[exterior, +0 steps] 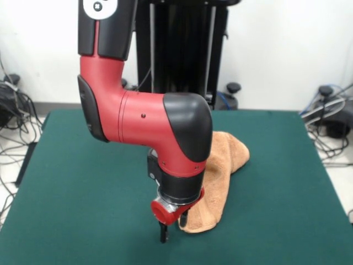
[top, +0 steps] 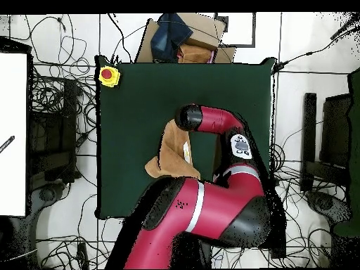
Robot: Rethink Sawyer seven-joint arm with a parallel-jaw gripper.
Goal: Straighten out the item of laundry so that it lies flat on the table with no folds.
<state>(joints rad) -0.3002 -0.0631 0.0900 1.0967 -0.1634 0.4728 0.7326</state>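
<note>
While the towel [exterior: 218,182] lies doubled over lengthwise near mid-table [exterior: 83,210], the gripper [exterior: 171,225] pokes down at its near corner, probably seeking an edge to peel back (whether its fingers are spread or pinching, I can't tell).

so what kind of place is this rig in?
Likely a robotics lab: loose cables cover the floor around the dark green felt-topped table, and a yellow box with a red emergency-stop button sits on its corner.
</note>
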